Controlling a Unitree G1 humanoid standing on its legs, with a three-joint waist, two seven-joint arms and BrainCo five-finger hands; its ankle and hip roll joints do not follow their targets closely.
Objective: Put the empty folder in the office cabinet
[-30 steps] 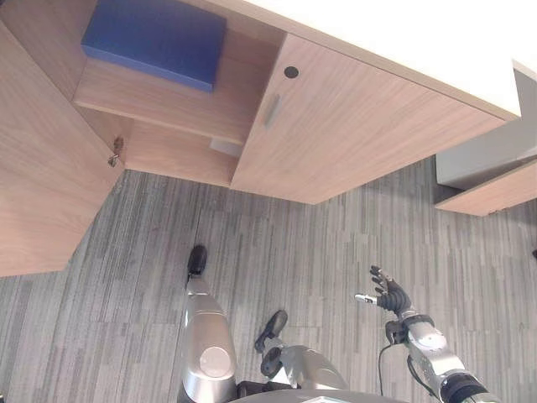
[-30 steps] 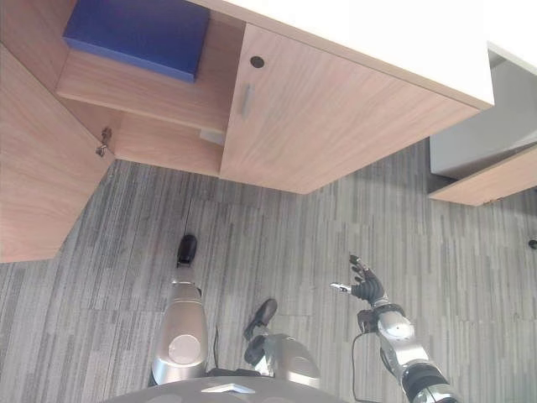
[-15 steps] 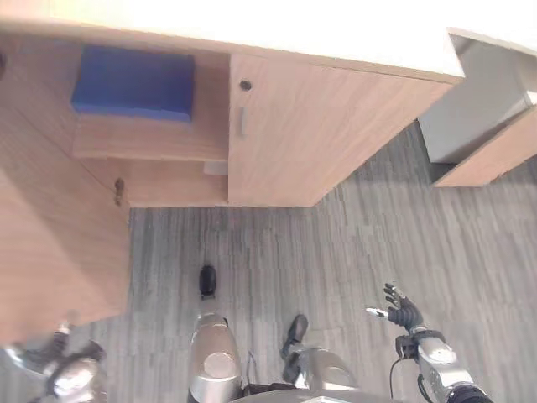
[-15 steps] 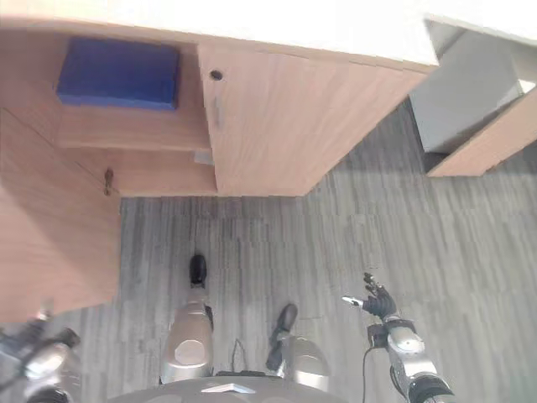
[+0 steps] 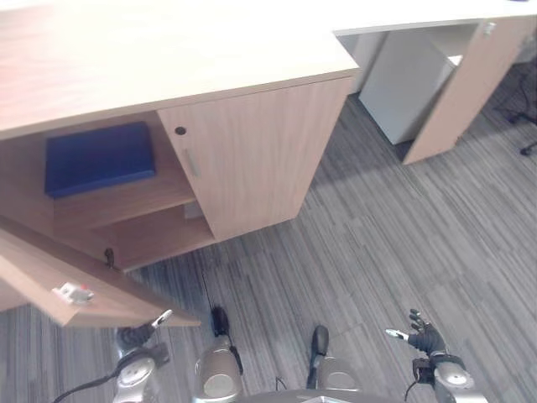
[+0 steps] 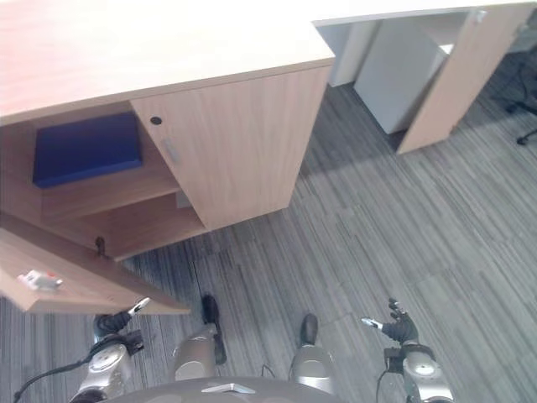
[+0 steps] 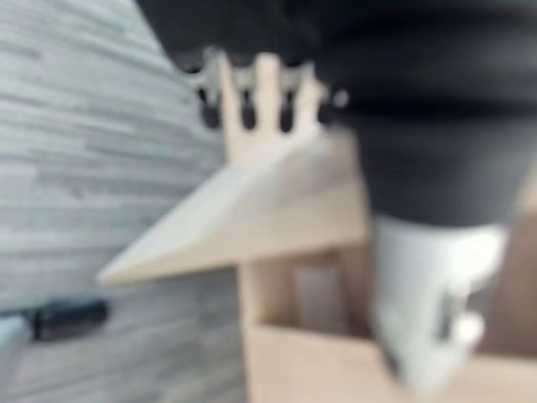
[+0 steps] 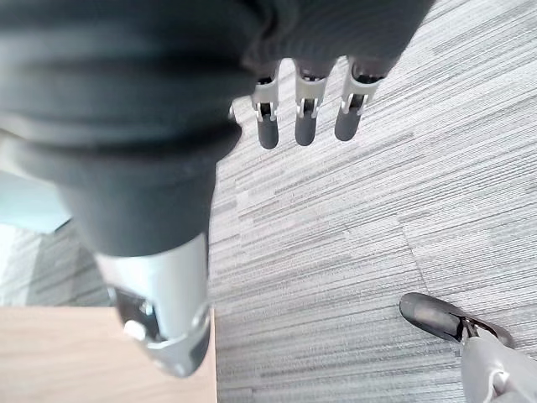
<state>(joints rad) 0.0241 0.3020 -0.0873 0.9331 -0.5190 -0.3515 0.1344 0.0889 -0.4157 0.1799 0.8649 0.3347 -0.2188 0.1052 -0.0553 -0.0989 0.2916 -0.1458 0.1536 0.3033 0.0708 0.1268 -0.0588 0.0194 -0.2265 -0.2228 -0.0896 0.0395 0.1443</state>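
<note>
our left hand [image 5: 138, 340] now up by open cabinet door [image 5: 80, 281], fingers straight, right hand [image 5: 424, 340] loose, empty; blue folder [image 5: 99, 157] already shelved, so next: shut door.

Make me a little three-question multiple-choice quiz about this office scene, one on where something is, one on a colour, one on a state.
1. Where does the folder lie?
A. on the carpet
B. on the cabinet's upper shelf
C. on top of the cabinet

2. What colour is the folder?
A. blue
B. red
C. green

3. How does the cabinet's left door stand?
A. shut
B. taken off
C. swung open

Answers:
1. B: it lies flat on the upper shelf inside the cabinet.
2. A: its cover is plain blue.
3. C: it juts out over the carpet, near the left hand; the right hand hangs open and empty.
</note>
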